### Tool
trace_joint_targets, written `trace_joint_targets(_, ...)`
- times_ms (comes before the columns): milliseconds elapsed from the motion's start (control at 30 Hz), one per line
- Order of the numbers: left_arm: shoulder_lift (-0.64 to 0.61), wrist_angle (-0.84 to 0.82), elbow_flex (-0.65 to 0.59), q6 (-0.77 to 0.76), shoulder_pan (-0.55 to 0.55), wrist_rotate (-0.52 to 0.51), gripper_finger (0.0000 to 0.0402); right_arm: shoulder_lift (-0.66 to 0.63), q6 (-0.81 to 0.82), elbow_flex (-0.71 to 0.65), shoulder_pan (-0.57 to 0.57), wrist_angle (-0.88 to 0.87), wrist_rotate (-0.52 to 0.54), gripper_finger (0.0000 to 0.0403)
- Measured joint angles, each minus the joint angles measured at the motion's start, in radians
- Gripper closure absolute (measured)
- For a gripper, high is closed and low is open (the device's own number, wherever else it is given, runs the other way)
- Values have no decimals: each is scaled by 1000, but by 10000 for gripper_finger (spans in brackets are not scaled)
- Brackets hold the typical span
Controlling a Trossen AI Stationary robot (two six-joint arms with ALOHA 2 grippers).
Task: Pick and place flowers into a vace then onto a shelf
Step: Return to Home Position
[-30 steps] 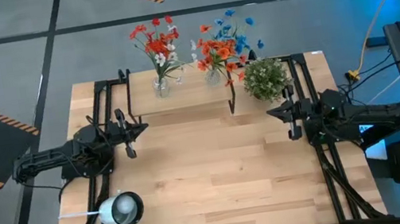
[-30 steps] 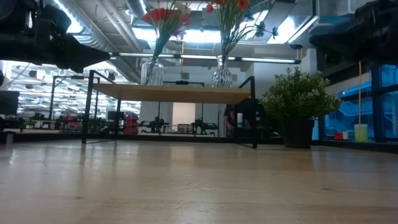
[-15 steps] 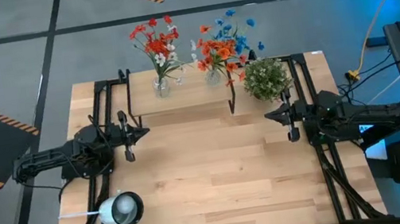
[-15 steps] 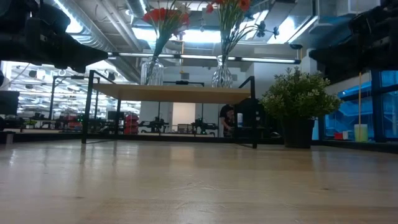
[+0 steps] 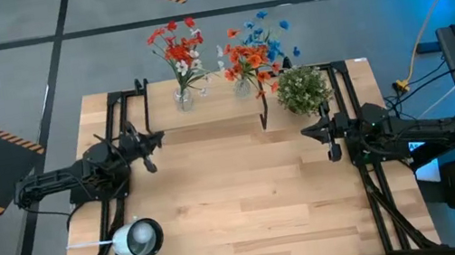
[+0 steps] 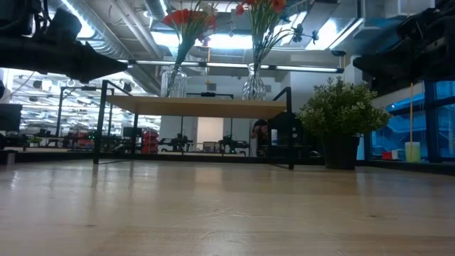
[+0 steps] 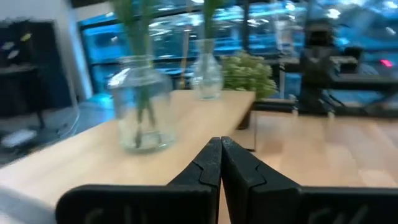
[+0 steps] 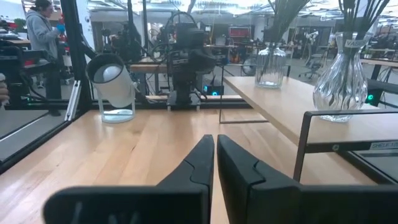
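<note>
Two clear glass vases stand on the shelf (image 5: 207,111) at the table's far side. The left vase (image 5: 183,98) holds red and whitish flowers (image 5: 179,48). The right vase (image 5: 242,86) holds red and blue flowers (image 5: 257,45). In the low view the shelf (image 6: 199,107) stands on thin black legs. My left gripper (image 5: 149,151) is shut and empty, near the shelf's left end, also shown in its wrist view (image 7: 221,149). My right gripper (image 5: 330,140) is shut and empty, right of the shelf, near side of the bushy plant; it also shows in its wrist view (image 8: 215,146).
A round bushy green plant (image 5: 302,88) in a dark pot stands at the shelf's right end. A white lamp-like cylinder (image 5: 138,239) lies at the near left. Black rails (image 5: 112,118) run along both table sides. A person (image 8: 43,25) stands beyond the table.
My left gripper has turned slightly, still shut. My right arm has come down a little. The vases and flowers have kept still.
</note>
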Motion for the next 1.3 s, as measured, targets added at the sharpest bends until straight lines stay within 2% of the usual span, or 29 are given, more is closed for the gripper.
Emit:
trace_joint_targets(100, 0, 3, 0, -35, 1, -36, 398, 0, -1, 0, 0, 1, 0, 377)
trace_joint_targets(800, 0, 3, 0, -40, 1, -37, 398, 0, -2, 0, 11, 2, 2, 377)
trace_joint_targets(933, 0, 3, 0, -40, 1, -37, 398, -21, 16, 0, 33, -11, 2, 377)
trace_joint_targets(1067, 0, 3, 0, -40, 1, -36, 398, -82, 0, 0, 102, -88, 5, 377)
trace_joint_targets(1300, 0, 3, 0, -41, 1, -36, 398, -79, 54, 0, 132, -90, 10, 377)
